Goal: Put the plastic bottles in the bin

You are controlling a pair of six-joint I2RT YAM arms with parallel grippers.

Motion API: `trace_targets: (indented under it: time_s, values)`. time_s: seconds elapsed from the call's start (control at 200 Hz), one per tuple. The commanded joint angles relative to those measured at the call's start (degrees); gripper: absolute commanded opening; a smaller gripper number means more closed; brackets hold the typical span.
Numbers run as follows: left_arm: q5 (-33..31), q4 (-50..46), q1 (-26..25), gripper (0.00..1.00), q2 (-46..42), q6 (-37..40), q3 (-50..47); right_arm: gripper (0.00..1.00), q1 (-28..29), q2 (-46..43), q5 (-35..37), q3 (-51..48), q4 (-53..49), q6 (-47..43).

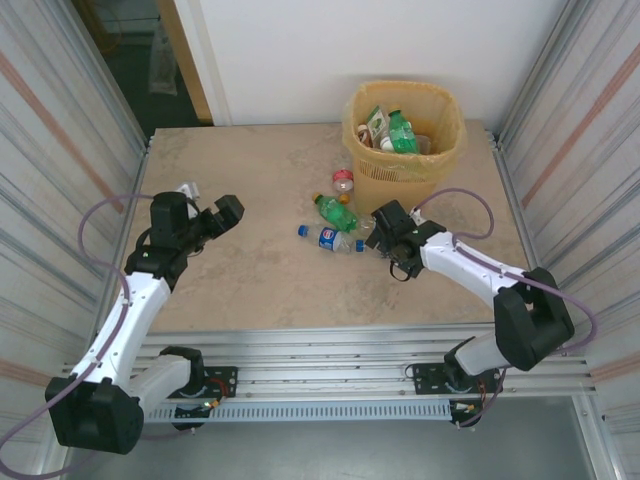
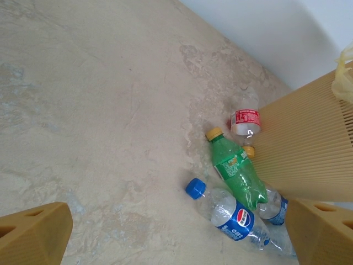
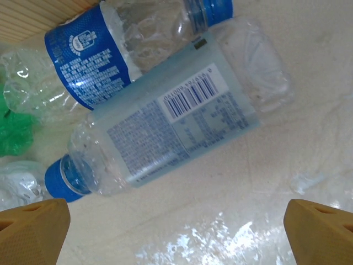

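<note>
The yellow-beige bin [image 1: 398, 186] with an orange bag liner stands at the back of the table, with several plastic bottles [image 1: 398, 130] inside. On the table in front of it lie a red-labelled clear bottle [image 1: 343, 181], a green bottle [image 1: 335, 212] and a blue-labelled clear bottle [image 1: 330, 238]. My right gripper [image 1: 374, 233] is open right beside this cluster. In the right wrist view a pale-labelled clear bottle [image 3: 176, 116] lies just ahead of the open right gripper [image 3: 176, 240], apart from it. My left gripper [image 1: 212, 206] hangs open and empty over the table's left side.
The left wrist view looks across bare tabletop to the green bottle [image 2: 234, 168], a blue-capped bottle [image 2: 229, 212] and the bin's ribbed wall [image 2: 309, 149]. Metal-framed walls close in both sides of the table. A white wall stands behind the bin.
</note>
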Motion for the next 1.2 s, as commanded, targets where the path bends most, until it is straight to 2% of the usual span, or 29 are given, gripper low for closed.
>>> trace_targets:
  time_s: [0.0, 0.917, 1.197]
  values:
    - [0.1, 0.8, 0.7, 0.99, -0.1, 0.9, -0.5, 0.98, -0.8, 2.1, 1.0, 2.0, 1.2, 1.6]
    - [0.8, 0.2, 0.7, 0.99, -0.1, 2.3, -0.9, 0.98, -3.8, 10.4, 2.3, 2.1, 7.4, 5.1]
    - [0.5, -0.1, 0.7, 0.99, -0.2, 2.4, -0.8, 0.99, -3.9, 8.8, 2.4, -1.0, 7.3, 4.6]
